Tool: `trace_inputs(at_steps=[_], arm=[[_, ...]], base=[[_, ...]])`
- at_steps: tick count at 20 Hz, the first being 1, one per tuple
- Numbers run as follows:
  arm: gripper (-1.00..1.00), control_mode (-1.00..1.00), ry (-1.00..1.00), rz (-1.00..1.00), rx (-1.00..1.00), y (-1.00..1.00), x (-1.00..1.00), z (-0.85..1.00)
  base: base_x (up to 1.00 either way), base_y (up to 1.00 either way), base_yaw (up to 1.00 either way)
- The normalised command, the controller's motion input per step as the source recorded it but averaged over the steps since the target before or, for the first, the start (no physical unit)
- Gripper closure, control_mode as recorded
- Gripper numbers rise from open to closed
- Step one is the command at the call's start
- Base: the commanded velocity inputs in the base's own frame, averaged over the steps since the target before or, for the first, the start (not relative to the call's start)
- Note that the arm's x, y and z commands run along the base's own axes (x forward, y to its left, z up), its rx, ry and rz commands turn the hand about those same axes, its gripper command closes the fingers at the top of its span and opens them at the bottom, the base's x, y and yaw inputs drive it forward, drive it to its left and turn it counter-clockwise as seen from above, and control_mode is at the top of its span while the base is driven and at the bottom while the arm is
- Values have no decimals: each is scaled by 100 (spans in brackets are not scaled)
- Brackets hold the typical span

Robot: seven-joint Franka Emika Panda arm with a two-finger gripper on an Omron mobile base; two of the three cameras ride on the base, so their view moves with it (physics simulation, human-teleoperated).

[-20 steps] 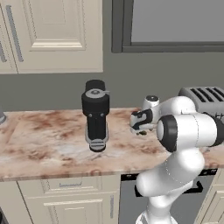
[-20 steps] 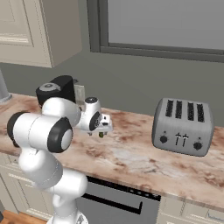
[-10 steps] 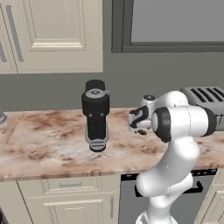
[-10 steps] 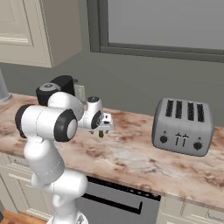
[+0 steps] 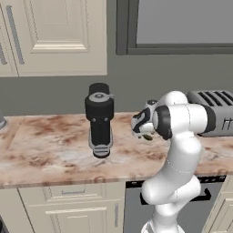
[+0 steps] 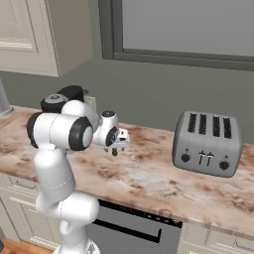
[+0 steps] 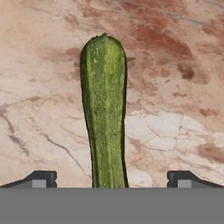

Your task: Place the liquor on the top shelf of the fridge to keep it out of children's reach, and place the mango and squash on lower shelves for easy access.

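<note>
Two dark fingertips [image 7: 43, 178] sit wide apart at the bottom of your hand view, and the squash [image 7: 104, 109] runs straight up between them, its lower end cut off by the frame edge, so you cannot see where the pads meet it or whether they touch it at all. From the right base view, the gripper [image 6: 116, 147] hangs above the marble counter [image 6: 149, 173] with a small dark green stub poking out beneath it; that is all you get of the squash [image 6: 114, 152] there. In the left base view the gripper [image 5: 142, 132] is mostly masked by the arm's own white elbow, and the green tip is barely readable. Whether the fingers are actually clamped on the squash cannot be told from these views; they look spread, and the vegetable lies on the counter between them. Around you, the black coffee grinder [image 5: 99, 119] stands on the counter to the arm's left, well apart from the gripper; in the right base view the arm hides most of it. A grey toaster [image 6: 206, 144] stands on the counter to the arm's right, partly hidden behind the forearm in the left base view. Below the counter edge, a dark oven handle [image 6: 129, 229] is partly covered by the robot's body.
</note>
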Motion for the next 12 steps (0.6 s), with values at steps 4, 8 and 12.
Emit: trace_inputs(at_steps=[4,8,12], arm=[[-100,-100,0,1,0,-4,22,-23],[-100,-100,0,1,0,-3,16,-26],[100,-100,0,0,0,0,10,-31]], base=[[0,0,0],[0,0,0],[0,0,0]])
